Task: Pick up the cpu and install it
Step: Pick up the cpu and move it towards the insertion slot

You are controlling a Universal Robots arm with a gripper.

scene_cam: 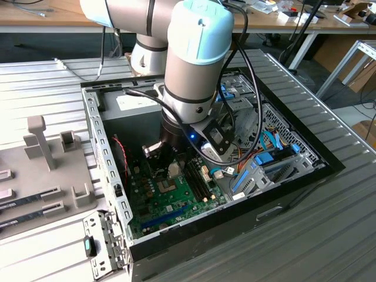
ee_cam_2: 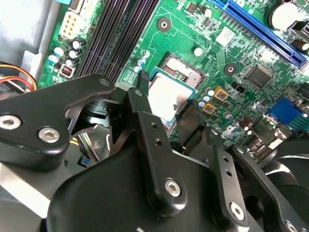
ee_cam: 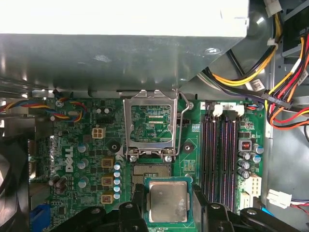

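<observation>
Claw [ee_cam: 167, 193], hung straight down from the arm [scene_cam: 197, 70] reaching into the computer case [scene_cam: 235, 226], grips the cpu [ee_cam: 167, 204] partly over the open socket [ee_cam: 152, 170].

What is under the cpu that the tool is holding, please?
The open socket shows past one edge of the cpu, clamped in the tool; the rest of the socket is covered.

**Even room light, glare on bare metal**

Soft, even room light lies around the motherboard [scene_cam: 170, 202], and the arm [scene_cam: 194, 64] above it casts shade across it. In the first wrist view, the metal panel [ee_cam: 120, 17] bordering the motherboard is washed out to white. In the second wrist view, the cpu [ee_cam_2: 166, 99] over the motherboard glints pale.
</observation>
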